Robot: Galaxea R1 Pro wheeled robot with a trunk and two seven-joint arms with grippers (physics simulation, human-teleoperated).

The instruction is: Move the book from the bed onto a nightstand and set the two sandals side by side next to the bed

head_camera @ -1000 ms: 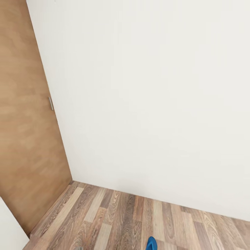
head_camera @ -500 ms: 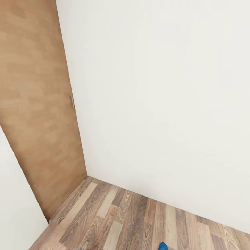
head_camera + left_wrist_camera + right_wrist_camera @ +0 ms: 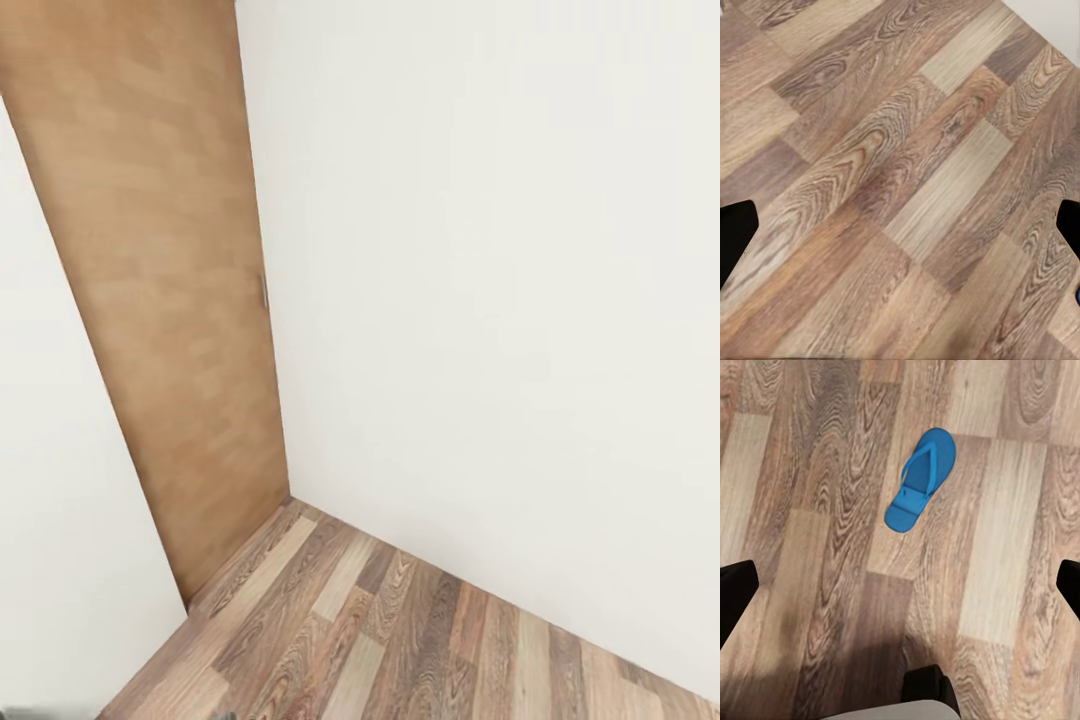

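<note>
One bright blue sandal lies flat on the wood-plank floor, straps up, in the right wrist view. My right gripper hangs open above the floor, some way short of the sandal, its dark fingertips far apart with nothing between them. In the left wrist view my left gripper is open too over bare planks, fingertips wide apart. A tiny blue sliver shows at that picture's edge; I cannot tell what it is. The book, bed, nightstands and second sandal are out of view.
The head view faces a room corner: a brown wooden door with a small metal handle stands on the left, a white wall on the right, and the plank floor below. Part of my dark base shows in the right wrist view.
The head camera has swung left, so the door and corner sit further right in the picture. The blue sandal tip at the bottom edge has slid out of the head view.
</note>
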